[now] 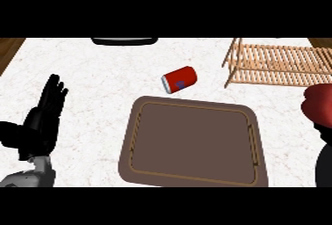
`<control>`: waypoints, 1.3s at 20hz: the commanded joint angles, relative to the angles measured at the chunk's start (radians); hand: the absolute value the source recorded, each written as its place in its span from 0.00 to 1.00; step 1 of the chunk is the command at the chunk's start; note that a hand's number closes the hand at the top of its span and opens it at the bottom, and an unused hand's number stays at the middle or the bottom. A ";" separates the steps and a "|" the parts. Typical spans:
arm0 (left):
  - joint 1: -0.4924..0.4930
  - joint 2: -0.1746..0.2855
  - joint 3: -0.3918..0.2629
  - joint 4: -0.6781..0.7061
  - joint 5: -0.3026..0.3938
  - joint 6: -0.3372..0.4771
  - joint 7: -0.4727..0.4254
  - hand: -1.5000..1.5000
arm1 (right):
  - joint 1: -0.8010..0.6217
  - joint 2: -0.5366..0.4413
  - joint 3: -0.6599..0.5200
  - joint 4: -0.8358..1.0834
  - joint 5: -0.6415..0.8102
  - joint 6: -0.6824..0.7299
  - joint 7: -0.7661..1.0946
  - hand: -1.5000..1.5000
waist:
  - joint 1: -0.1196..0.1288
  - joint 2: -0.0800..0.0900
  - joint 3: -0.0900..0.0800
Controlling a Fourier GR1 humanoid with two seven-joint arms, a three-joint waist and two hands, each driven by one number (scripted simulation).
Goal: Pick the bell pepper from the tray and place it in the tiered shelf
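Two hands show. My left hand [40, 127] rests open at the left edge, fingers up, well apart from the tray [192, 140]. My right hand [324, 145], at the right edge, curls under the red pepper [319, 105] and holds it; much of this hand is cut off by the edge. The pepper is off the brown tray, to its right, just below the near side of the wooden shelf [279, 63].

I judge the step in hand to be the carry to the shelf. To do it well, I should raise the pepper above the slats before going forward, keep clear of the shelf's leg, and set it mid-slat so it cannot roll off. A red can [179, 79] lies on the counter [84, 70] left of the shelf; my path should pass right of it.
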 commanded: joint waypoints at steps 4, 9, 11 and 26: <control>0.028 -0.001 0.008 -0.065 -0.008 -0.003 0.019 0.50 | -0.092 -0.120 -0.180 0.216 -0.054 -0.013 -0.097 1.00 | 0.009 0.002 0.001; -0.004 -0.046 -0.036 -0.035 -0.042 0.010 0.023 0.50 | -0.148 -0.090 -0.109 0.383 0.053 -0.157 -0.167 1.00 | 0.011 0.004 0.001; -0.002 -0.017 0.019 0.011 -0.011 -0.020 -0.011 0.50 | -0.106 -0.091 -0.135 0.450 0.064 -0.213 -0.253 1.00 | 0.010 0.004 0.001; 0.037 -0.041 0.008 -0.027 -0.029 -0.036 -0.026 0.50 | -0.320 -0.103 -0.127 1.053 0.131 -0.576 -0.613 1.00 | 0.017 0.005 0.001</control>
